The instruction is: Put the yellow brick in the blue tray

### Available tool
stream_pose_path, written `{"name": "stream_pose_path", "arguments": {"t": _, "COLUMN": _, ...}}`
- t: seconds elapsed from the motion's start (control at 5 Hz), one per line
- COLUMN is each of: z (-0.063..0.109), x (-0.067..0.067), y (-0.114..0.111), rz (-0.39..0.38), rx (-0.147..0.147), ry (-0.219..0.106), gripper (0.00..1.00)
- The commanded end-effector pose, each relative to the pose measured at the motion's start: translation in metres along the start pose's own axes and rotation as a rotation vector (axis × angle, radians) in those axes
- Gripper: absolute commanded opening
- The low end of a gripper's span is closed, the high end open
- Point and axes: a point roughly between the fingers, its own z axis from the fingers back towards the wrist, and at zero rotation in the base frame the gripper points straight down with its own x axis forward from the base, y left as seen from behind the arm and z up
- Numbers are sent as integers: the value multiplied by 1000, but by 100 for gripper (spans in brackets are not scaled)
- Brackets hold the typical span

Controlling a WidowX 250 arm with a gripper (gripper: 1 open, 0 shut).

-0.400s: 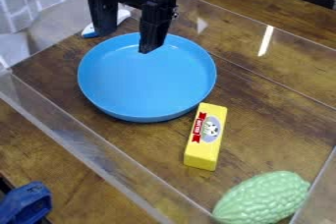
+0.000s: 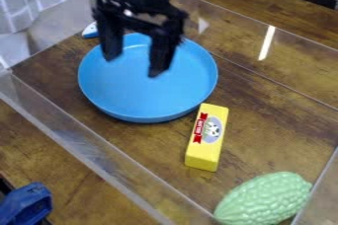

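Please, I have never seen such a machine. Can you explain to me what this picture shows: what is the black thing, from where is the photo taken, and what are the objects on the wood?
The black thing is the end of a robot arm. Its two-fingered hand is called the gripper. It points down, its fingers are spread open, and it holds nothing. It hangs above the blue tray, a round shallow dish with nothing in it.

There is only one picture, taken by a camera in front of the table, looking down at an angle.

On the wooden table, beside the tray, lies the yellow brick, a small block with a white and red label. Nearer the camera is a bumpy light-green oval object. At the lower left corner a blue object shows only partly.
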Motion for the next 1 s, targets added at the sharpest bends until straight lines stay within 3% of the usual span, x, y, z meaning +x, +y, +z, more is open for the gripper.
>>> {"name": "stream_pose_path", "arguments": {"t": 0.0, "z": -5, "x": 3, "y": -24, "rz": 23, "rx": -11, "ry": -60, "gripper": 100}}
{"name": "stream_pose_path", "arguments": {"t": 0.4, "z": -31, "x": 4, "y": -55, "rz": 57, "rx": -37, "ry": -101, "gripper": 100}}
{"name": "stream_pose_path", "arguments": {"t": 0.8, "z": -44, "x": 12, "y": -63, "rz": 47, "rx": -63, "ry": -140, "gripper": 100}}
